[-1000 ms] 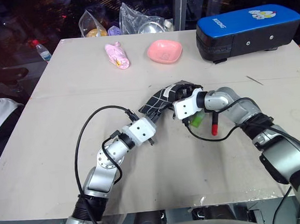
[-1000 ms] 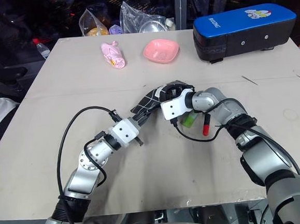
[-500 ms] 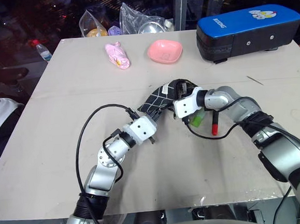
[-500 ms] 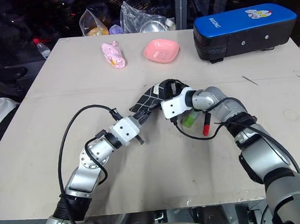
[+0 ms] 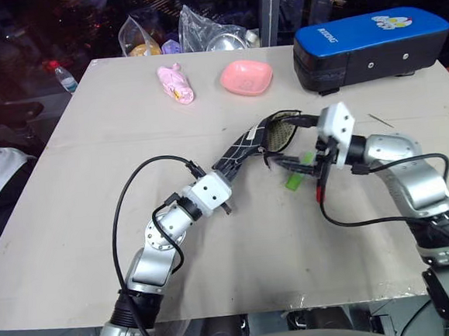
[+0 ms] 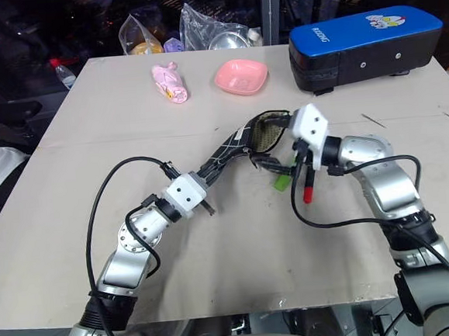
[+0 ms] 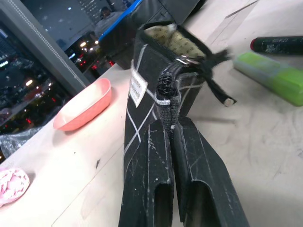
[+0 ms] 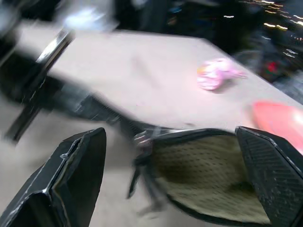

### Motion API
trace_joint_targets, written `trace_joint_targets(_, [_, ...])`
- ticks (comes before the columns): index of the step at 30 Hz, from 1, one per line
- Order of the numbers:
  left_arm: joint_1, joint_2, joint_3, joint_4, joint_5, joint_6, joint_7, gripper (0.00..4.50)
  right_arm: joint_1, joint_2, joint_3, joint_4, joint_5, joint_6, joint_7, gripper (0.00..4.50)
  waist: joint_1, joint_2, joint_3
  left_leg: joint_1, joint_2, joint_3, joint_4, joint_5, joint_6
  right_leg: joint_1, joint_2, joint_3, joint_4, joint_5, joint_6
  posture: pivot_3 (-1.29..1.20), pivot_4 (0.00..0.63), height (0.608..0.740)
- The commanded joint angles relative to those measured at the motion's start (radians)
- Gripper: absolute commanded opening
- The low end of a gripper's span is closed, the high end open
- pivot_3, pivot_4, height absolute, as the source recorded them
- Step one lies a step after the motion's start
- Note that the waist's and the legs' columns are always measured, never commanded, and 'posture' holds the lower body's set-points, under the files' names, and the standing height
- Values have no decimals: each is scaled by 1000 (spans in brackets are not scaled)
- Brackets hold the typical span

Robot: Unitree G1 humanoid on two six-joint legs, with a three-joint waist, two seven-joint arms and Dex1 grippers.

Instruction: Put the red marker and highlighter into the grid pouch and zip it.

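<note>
a: near the middle of the beige table [image 5: 73, 226], what is the left end effector [image 7: 171, 142] doing?

b: its two black fingers are pressed together on the closed end of the flat black fabric grid pouch with thin white lines [image 5: 247, 144], holding that end up off the table.

a: and the pouch's mouth?

b: it gapes at the far end, showing a pale mesh lining, and faces the right end effector [image 8: 173, 175]. a dark zipper pull [image 7: 215, 92] dangles beside the opening.

a: the right end effector?

b: its fingers stand wide apart with nothing between them, hovering just beside the open mouth.

a: where are the pens?

b: both lie on the table outside the pouch. the short light green highlighter [image 5: 297, 175] is just below the opening, and the slim black marker with a red end [image 5: 320, 185] lies beside it, partly under the right end effector.

a: anything else?

b: at the far edge, well apart, sit a pink dish [image 5: 246, 77], a pink wrapped bundle [image 5: 175, 84] and a large blue-and-black case [image 5: 370, 44].
</note>
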Motion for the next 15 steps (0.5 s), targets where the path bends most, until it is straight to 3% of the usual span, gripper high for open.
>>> trace_joint_targets(1, [-12, 1, 23, -14, -13, -11, 13, 0, 77, -4, -81, -111, 12, 106, -129, 4423, 1, 0, 0, 0, 0, 0, 0, 0, 0, 0, 0, 0, 0, 0, 0, 0, 150, 740])
trace_joint_targets(6, [-15, -1, 27, -11, -14, -6, 18, 0, 287, 42, -94, -223, -65, 204, -334, 4423, 10, 0, 0, -1, -1, -1, 0, 0, 0, 0, 0, 0, -1, 0, 0, 0, 150, 740])
trace_joint_targets(15, [-16, -10, 25, -8, -10, -5, 22, 0, 469, 207, -34, -266, -145, 261, -560, 4423, 1, 0, 0, 0, -1, -1, 0, 0, 0, 0, 1, 1, 0, 0, 0, 0, 150, 740])
